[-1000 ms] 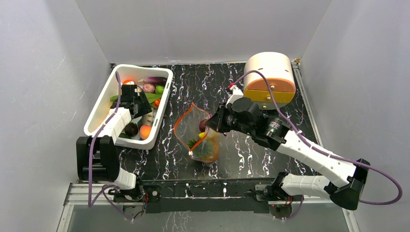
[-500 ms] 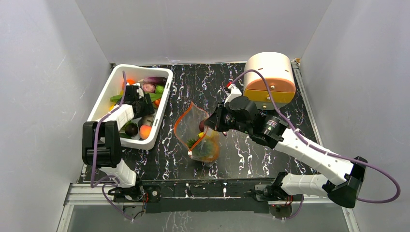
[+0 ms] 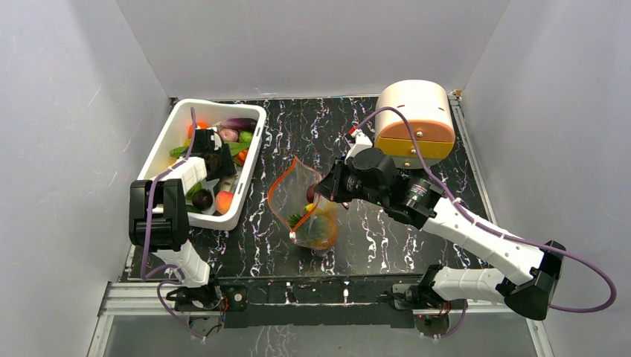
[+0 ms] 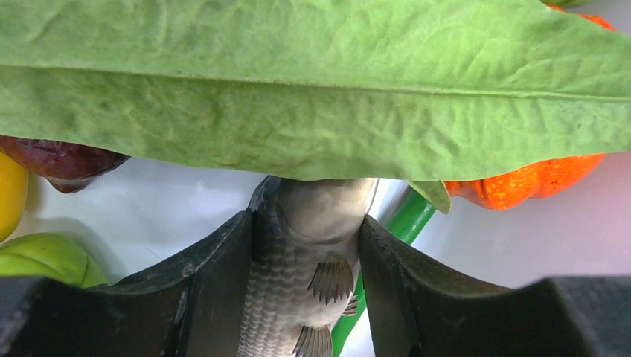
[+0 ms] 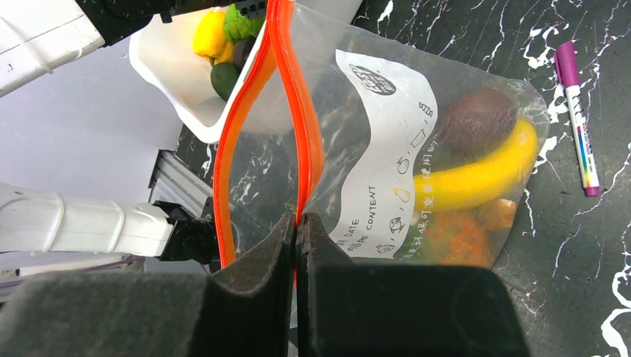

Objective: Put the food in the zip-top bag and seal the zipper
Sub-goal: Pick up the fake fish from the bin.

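My left gripper [image 3: 210,159] is down inside the white tub [image 3: 159,146]. In the left wrist view its fingers [image 4: 223,268] press both sides of a grey toy fish [image 4: 316,212], which lies under a big green leaf [image 4: 298,89]. My right gripper [image 3: 321,192] is shut on the orange-red zipper strip [image 5: 289,97] of the clear bag [image 3: 303,202] and holds its mouth open and upright. The bag [image 5: 387,149] holds a yellow banana [image 5: 480,175], a dark purple fruit [image 5: 476,123] and orange food [image 5: 457,234]. More food [image 3: 236,125] lies in the tub.
A round beige container [image 3: 415,119] stands at the back right. A purple pen [image 5: 577,145] lies on the black marbled table beside the bag. An orange toy [image 4: 536,178], a green stem [image 4: 408,217] and a green fruit [image 4: 45,256] crowd the fish.
The left arm has reached farther into the tub, its elbow lowered, and the gripper has moved slightly toward the back. The right gripper shifted a little and still holds the bag open.
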Motion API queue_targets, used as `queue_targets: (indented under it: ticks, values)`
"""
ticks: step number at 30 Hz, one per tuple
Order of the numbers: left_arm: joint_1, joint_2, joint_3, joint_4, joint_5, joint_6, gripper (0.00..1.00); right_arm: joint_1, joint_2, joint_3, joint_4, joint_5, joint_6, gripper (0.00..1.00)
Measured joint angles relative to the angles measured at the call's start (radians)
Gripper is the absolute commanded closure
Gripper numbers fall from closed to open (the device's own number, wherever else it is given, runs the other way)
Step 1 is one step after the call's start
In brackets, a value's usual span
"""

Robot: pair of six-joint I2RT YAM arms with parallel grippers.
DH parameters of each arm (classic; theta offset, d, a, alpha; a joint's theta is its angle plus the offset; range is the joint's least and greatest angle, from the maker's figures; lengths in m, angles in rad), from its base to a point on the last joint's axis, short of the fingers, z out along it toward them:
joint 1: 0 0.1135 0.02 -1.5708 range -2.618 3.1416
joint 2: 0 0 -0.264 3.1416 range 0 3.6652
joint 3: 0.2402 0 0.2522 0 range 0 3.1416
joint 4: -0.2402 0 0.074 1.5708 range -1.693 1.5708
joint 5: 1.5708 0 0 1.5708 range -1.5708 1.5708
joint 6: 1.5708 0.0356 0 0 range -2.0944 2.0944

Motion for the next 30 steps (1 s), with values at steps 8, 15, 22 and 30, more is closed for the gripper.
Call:
queue_targets:
  ticks: [8, 15, 22, 30]
  values:
    - [0.000, -0.014, 0.001, -0.028, -0.006, -0.001, 0.82, 0.000, -0.006, -0.002, 0.000, 0.000, 0.001, 1.00]
    - [0.000, -0.125, -0.037, -0.087, -0.035, -0.004, 0.84, 0.000, -0.020, -0.003, 0.000, -0.001, 0.002, 1.00]
    - [0.000, -0.272, -0.040, -0.141, -0.044, -0.006, 0.84, 0.000, -0.037, -0.013, 0.001, -0.003, 0.006, 1.00]
    - [0.000, -0.425, -0.040, -0.191, -0.043, -0.011, 0.86, 0.000, -0.064, -0.043, 0.000, -0.004, 0.024, 1.00]
